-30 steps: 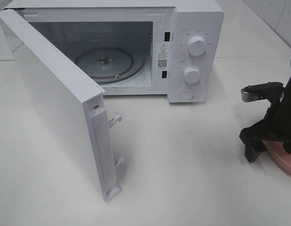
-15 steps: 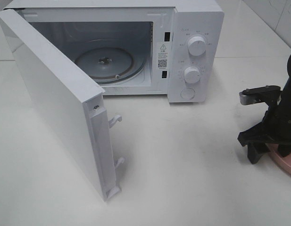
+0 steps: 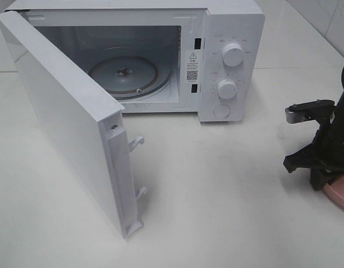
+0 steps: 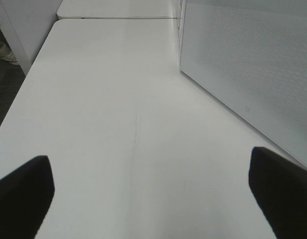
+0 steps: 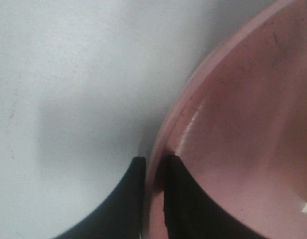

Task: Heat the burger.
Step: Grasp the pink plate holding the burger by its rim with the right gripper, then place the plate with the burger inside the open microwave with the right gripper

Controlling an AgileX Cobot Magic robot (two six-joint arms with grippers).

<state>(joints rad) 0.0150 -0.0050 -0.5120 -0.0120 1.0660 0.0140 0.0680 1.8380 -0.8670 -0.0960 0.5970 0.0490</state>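
Right gripper (image 5: 154, 162) clamped on plate (image 5: 243, 124) rim, finger each side; left gripper (image 4: 151, 191) spread wide above table (image 4: 118, 99) beside microwave (image 4: 243, 64).

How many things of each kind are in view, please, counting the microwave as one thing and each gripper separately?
microwave: 1
pink plate: 1
grippers: 2, namely the left gripper and the right gripper
total: 4

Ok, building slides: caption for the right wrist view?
Right gripper pinching the rim of the pink plate on the white table.
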